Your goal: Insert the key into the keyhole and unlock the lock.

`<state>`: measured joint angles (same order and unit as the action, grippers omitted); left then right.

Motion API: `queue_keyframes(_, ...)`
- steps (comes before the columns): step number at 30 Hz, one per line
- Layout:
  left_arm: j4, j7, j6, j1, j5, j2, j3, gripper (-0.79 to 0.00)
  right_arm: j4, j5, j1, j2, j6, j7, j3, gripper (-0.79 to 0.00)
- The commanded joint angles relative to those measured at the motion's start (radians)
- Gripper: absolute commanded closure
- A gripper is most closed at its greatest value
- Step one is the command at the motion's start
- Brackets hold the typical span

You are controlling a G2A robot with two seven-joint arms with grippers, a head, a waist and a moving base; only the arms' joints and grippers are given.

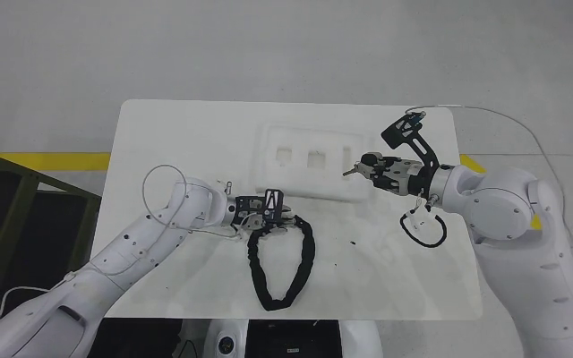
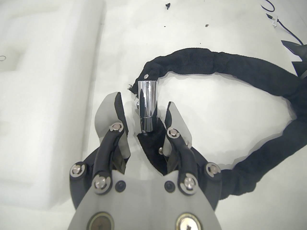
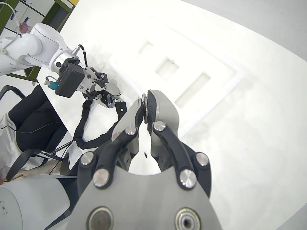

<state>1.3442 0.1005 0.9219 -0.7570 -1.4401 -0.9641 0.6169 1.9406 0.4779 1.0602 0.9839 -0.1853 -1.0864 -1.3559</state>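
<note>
One key (image 3: 145, 107), pinched by right gripper (image 1: 360, 167), is pointed over foam tray (image 1: 269, 136); one lock (image 2: 146, 106) is straddled by wide-spread left gripper (image 2: 144, 99).

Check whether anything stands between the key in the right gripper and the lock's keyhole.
Nothing visible does. The key, shut in the right gripper, hangs above the foam tray. Only air and table lie between it and the keyhole at the left gripper.
</note>
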Motion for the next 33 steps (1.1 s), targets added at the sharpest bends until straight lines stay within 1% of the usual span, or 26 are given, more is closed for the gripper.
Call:
queue_keyframes(1, -0.003, 0.000, 0.001, 0.000, 0.002, -0.003, 0.003, -0.142, 0.000, 0.000, 0.000, 0.000, 0.000, 0.000, 0.000, 0.000)
queue_keyframes(2, -0.004, 0.001, 0.001, 0.000, 0.003, -0.004, 0.005, 0.000, 0.000, 0.000, 0.000, 0.000, 0.000, 0.000, 0.000, 0.000)
queue_keyframes(11, -0.002, 0.039, 0.008, -0.011, 0.035, -0.004, 0.046, 0.000, 0.000, 0.000, 0.000, 0.000, 0.000, 0.000, 0.000, 0.000)
queue_keyframes(16, 0.009, 0.085, 0.013, -0.032, 0.070, 0.006, 0.094, 0.000, 0.000, 0.000, 0.000, 0.000, 0.000, 0.000, 0.000, 0.000)
queue_keyframes(19, 0.020, 0.138, 0.006, -0.055, 0.073, 0.016, 0.131, 0.000, 0.000, 0.000, 0.000, 0.000, 0.000, 0.000, 0.000, 0.000)
queue_keyframes(22, 0.027, 0.207, -0.011, -0.087, 0.074, 0.028, 0.170, 0.000, 0.002, 0.001, 0.008, 0.000, -0.003, 0.014, 0.006, 0.000)
queue_keyframes(25, 0.042, 0.296, -0.037, -0.121, 0.029, 0.040, 0.204, 0.000, 0.006, -0.007, 0.011, 0.001, -0.013, 0.021, 0.027, 0.000)
queue_keyframes(31, 0.033, 0.539, -0.151, -0.196, -0.061, 0.058, 0.261, 0.000, 0.016, -0.052, -0.033, 0.007, -0.009, -0.013, 0.085, 0.000)
queue_keyframes(33, 0.025, 0.600, -0.189, -0.212, -0.091, 0.061, 0.272, 0.000, 0.021, -0.067, -0.047, 0.009, 0.001, -0.016, 0.105, 0.000)
